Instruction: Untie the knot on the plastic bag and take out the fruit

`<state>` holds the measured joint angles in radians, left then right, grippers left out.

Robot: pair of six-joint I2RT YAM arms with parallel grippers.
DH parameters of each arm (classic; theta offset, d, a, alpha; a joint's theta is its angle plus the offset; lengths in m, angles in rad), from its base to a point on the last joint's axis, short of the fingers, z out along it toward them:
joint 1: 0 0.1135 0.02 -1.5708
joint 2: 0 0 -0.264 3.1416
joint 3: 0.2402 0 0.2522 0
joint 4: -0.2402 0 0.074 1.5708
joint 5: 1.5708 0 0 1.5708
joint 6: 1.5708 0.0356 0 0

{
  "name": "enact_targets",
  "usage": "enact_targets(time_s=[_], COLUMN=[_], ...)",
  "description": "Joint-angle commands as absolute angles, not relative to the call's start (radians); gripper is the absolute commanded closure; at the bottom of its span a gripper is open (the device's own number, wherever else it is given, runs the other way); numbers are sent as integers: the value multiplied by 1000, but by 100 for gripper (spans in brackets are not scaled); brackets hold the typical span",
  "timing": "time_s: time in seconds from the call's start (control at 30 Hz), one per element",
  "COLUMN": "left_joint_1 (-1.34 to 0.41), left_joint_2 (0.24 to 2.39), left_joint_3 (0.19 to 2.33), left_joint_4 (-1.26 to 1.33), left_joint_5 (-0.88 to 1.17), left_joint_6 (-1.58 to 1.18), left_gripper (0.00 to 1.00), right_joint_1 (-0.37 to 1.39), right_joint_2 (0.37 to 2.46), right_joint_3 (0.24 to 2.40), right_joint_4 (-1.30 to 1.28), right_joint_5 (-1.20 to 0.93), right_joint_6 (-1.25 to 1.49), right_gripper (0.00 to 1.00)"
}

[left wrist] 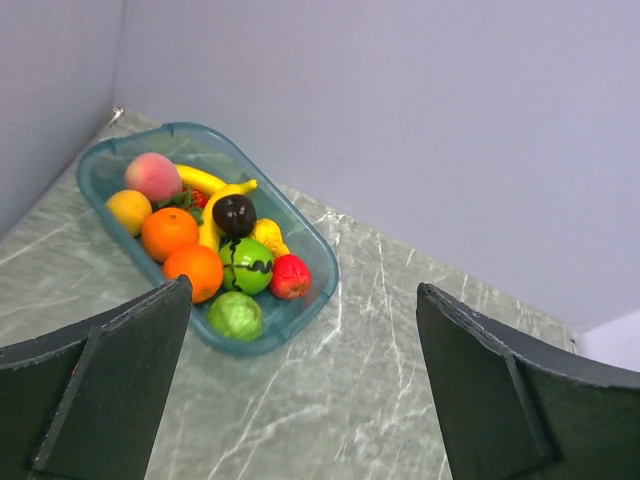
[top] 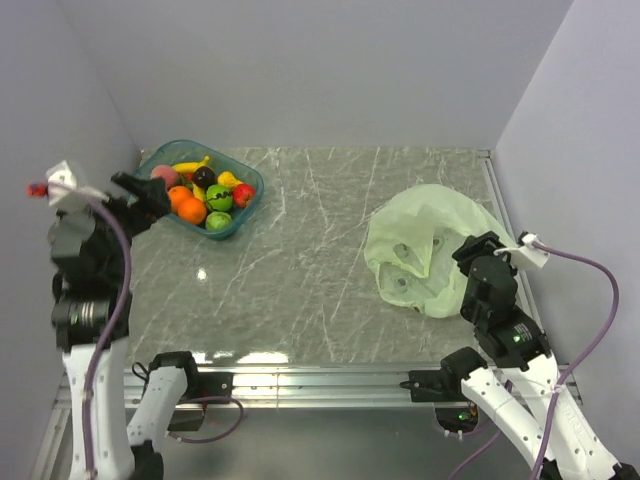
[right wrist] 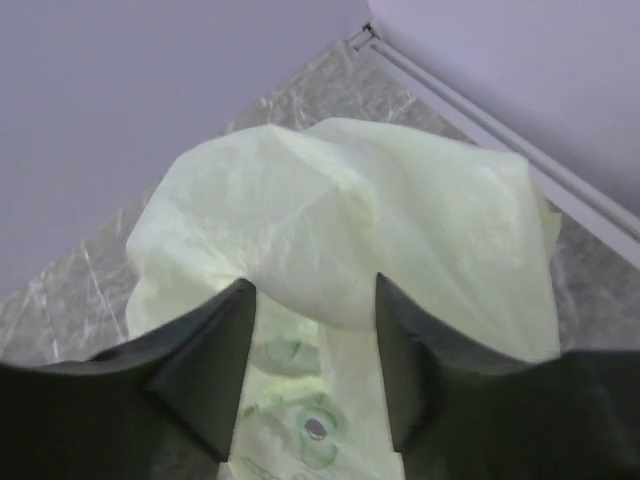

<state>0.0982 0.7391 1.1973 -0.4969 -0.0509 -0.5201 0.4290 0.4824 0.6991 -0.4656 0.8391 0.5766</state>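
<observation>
Bag (top: 425,240) (right wrist: 340,230), pale green, thin and crinkled, slumped on the right side of the grey marbled counter (top: 300,260), close to the rail at the right wall. Printed green rings with small dark spots show on its near lower face. It looks limp and flattened.

Right end effector (top: 468,252) (right wrist: 315,290) sits at the bag's near right edge. Its fingers are parted, with nothing between them. The film touches neither finger, and it does not look squeezed flat.

Left end effector (top: 140,195) (left wrist: 305,288) is released, fingers spread wide, nothing between them. It hangs above the counter just beside the near left side of a teal tray (top: 165,152) (left wrist: 95,170).

Tray is at the far left corner, well apart from the bag. Fruit (top: 205,195) (left wrist: 200,245) is piled in it: peach, two oranges, banana, dark plum, green striped ball, red piece, green piece at the near end.
</observation>
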Motion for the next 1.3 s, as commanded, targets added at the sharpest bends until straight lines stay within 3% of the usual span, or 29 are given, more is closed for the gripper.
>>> enact_targets(time_s=[0.0,0.13,0.27,0.4,0.8,1.27], left_joint_1=[77,43,-47,-101,-163,-201], left_joint_2=[645,473,387,341,219,120], left_joint_3=[1206,1270,1353,1306,1181,1086], left_joint_4=[-699,-830,-922,-911,-850,-727], left_joint_5=[-78,-196,-329,-451,-607,-615], left_joint_6=[-453,-385,-370,-345,-383,-397], left_gripper=[1,1,1,1,1,2], right_joint_1=[425,423,423,423,423,425], right_joint_2=[442,349,258,151,-89,-74], right_joint_3=[683,724,762,767,654,630], right_joint_4=[-525,-496,-463,-387,-298,-295], right_joint_5=[862,784,729,695,627,623], right_joint_6=[627,546,477,373,223,221], right_gripper=[33,19,14,9,6,6])
